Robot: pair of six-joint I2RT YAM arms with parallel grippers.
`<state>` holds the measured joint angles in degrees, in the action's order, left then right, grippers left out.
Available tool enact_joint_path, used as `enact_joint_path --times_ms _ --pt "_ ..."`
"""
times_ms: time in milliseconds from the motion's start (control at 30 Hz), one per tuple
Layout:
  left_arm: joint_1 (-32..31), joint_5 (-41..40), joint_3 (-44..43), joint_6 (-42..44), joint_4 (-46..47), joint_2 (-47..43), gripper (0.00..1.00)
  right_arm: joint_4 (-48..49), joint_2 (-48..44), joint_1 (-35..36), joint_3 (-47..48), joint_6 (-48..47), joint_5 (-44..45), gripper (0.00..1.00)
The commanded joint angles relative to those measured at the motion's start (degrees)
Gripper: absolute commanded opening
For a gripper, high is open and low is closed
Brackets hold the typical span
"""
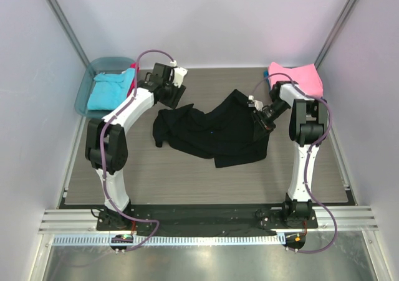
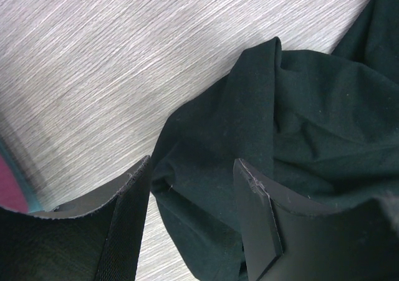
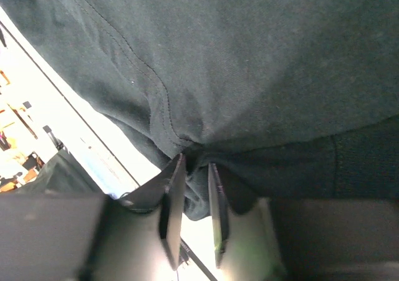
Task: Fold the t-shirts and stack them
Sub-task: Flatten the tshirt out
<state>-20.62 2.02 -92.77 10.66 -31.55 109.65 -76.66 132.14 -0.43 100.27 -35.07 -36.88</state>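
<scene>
The large black t-shirt (image 1: 212, 131) lies crumpled in the middle of the table. My right gripper (image 1: 257, 114) is shut on a bunched edge of it; the right wrist view shows the cloth (image 3: 249, 63) pinched between the fingers (image 3: 171, 200). My left gripper (image 1: 176, 97) is open just above the shirt's far left corner; in the left wrist view the black cloth (image 2: 293, 125) lies between and beyond its fingers (image 2: 255, 212). A pink t-shirt (image 1: 298, 76) lies at the back right. A turquoise t-shirt (image 1: 107, 93) lies in the tub.
A translucent teal plastic tub (image 1: 87, 85) stands at the back left corner, with red cloth (image 1: 132, 85) at its right side. White walls enclose the wood-grain table (image 1: 156, 175). A metal rail (image 1: 199, 222) runs along the near edge by the arm bases.
</scene>
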Motion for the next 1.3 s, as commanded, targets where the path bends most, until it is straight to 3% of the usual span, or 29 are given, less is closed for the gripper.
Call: enact_joint_path --times_ms 0,300,400,500,633,967,1267 --pt "-0.2 0.6 -1.7 -0.5 1.0 -0.5 0.56 -8.0 -2.9 0.4 1.0 -0.4 0.1 0.26" --pt "-0.2 0.8 -1.6 -0.7 1.3 -0.1 0.57 -9.2 -4.4 0.4 -0.4 -0.7 0.4 0.32" --pt "-0.2 1.0 -1.7 -0.6 1.4 0.0 0.57 -9.2 -4.8 0.4 -1.0 -0.7 0.5 0.22" --pt "-0.1 1.0 -1.6 -0.7 1.5 0.0 0.56 -9.4 -5.3 2.1 -0.8 -0.7 0.6 0.19" --pt "-0.2 1.0 -1.3 -0.8 1.6 -0.3 0.57 -9.3 -6.4 2.4 -1.5 -0.5 1.5 0.31" --pt "-0.2 1.1 -0.6 -1.2 1.9 -0.5 0.57 -7.1 -8.9 3.4 -3.1 1.7 5.8 0.41" --pt "-0.2 1.2 -0.6 -1.3 2.0 -0.3 0.57 -5.4 -10.3 4.3 -3.8 2.4 8.1 0.36"
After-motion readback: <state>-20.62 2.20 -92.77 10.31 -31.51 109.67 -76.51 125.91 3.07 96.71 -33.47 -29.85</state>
